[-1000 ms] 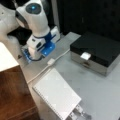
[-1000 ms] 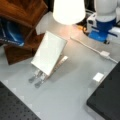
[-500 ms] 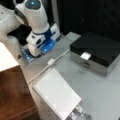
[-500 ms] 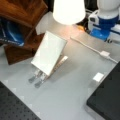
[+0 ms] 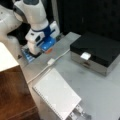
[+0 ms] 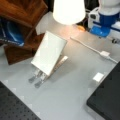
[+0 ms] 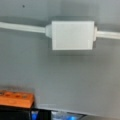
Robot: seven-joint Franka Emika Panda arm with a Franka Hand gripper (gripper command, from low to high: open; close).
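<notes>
The gripper (image 5: 41, 48), its opening impossible to tell, hovers low over an orange block (image 5: 49, 51) at the table's (image 5: 100, 92) far left edge, near the white cable box (image 5: 51, 61).

Bare table (image 5: 100, 95) lay open at the lower right in a front view. The black box (image 5: 100, 50), cable (image 5: 51, 62) and tilted panel (image 5: 57, 96) blocked the rest.
</notes>
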